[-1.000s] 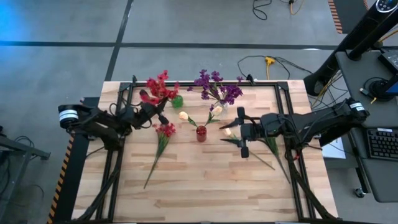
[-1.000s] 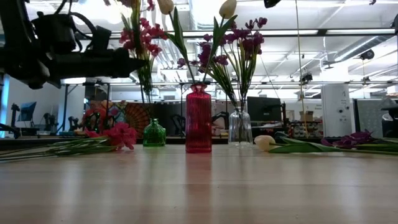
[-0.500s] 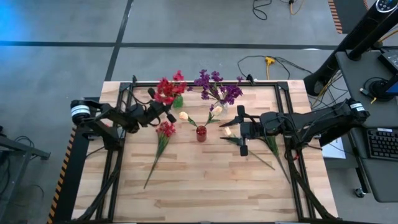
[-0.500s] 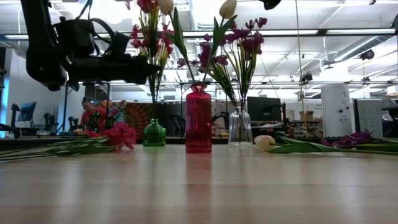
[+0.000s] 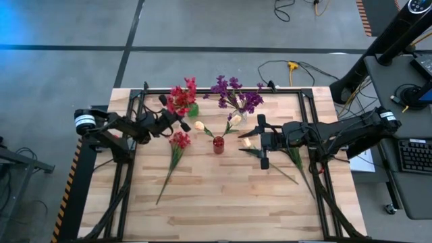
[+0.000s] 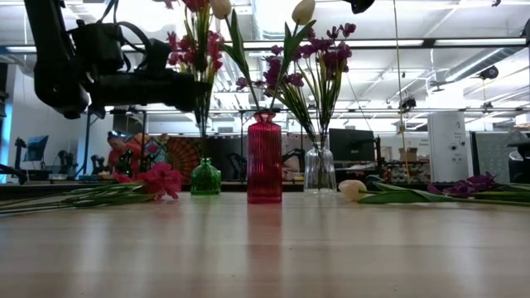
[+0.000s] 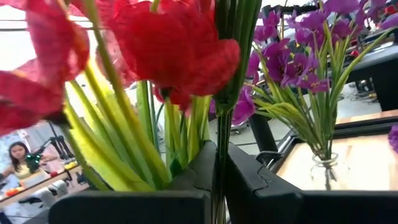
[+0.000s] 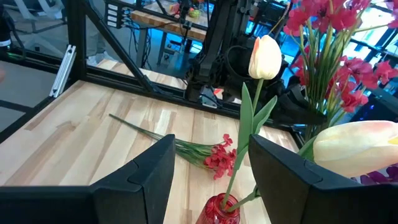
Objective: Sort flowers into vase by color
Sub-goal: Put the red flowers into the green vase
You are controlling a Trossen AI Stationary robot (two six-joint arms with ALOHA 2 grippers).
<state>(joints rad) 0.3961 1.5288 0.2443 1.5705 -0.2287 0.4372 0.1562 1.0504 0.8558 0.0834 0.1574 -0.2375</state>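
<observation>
Left gripper (image 5: 183, 126) holds red sprig (image 5: 181, 98) over green vase (image 5: 193, 109).
Left jaws clamped on its stems; right gripper (image 5: 259, 142), frame center-right, jaws apart.

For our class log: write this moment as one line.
left tool: shut on red flowers above green vase | right tool: open, waiting

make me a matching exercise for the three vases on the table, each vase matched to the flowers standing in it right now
Vases:
1. green vase
2. red vase
3. clear glass vase

Flowers standing in it:
A. purple flowers
B. cream tulips
C. red flowers, their stems clamped in the shut jaws of the left gripper

Pairs: 1-C, 2-B, 3-A
</observation>
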